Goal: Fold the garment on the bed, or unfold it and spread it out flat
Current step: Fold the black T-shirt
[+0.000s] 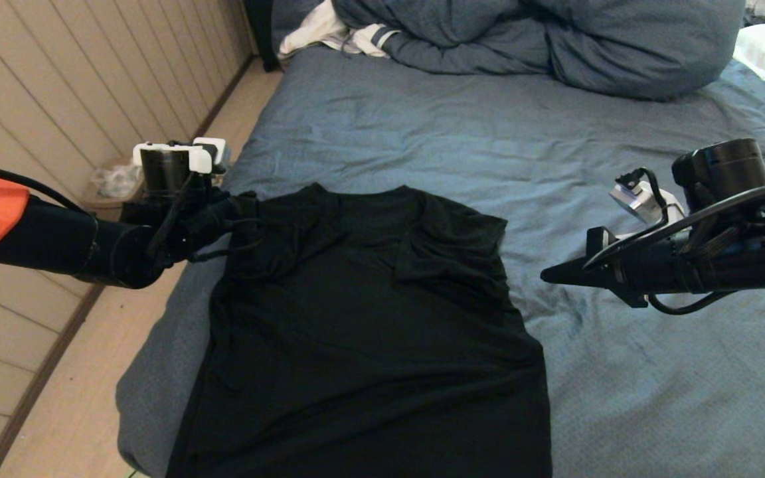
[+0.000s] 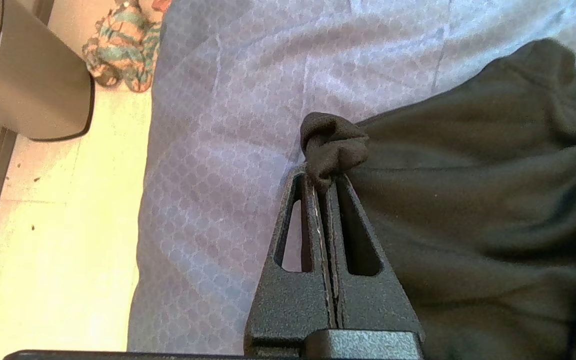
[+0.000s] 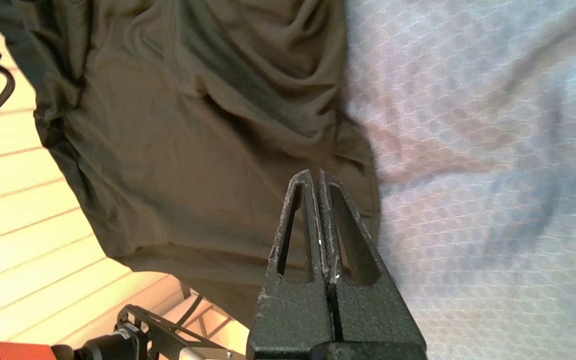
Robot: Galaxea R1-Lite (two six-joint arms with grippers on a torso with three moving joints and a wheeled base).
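The garment [image 1: 369,332], a black T-shirt with its plain side up, lies lengthwise on the bed [image 1: 655,385], collar toward the far end and its right sleeve folded inward. My left gripper [image 1: 244,204] sits at the shirt's left shoulder. In the left wrist view my left gripper [image 2: 324,176] is shut on a bunched tuft of the garment [image 2: 468,210]. My right gripper [image 1: 548,276] hovers over the bed just right of the shirt, pointing at it. In the right wrist view my right gripper [image 3: 316,174] is shut and empty above the garment [image 3: 183,150].
A bulky blue duvet [image 1: 542,40] and white striped clothing [image 1: 342,33] lie at the head of the bed. The bed's left edge [image 1: 150,392] drops to a wooden floor [image 1: 77,411]. A small waste bin [image 1: 113,192] stands by the wall.
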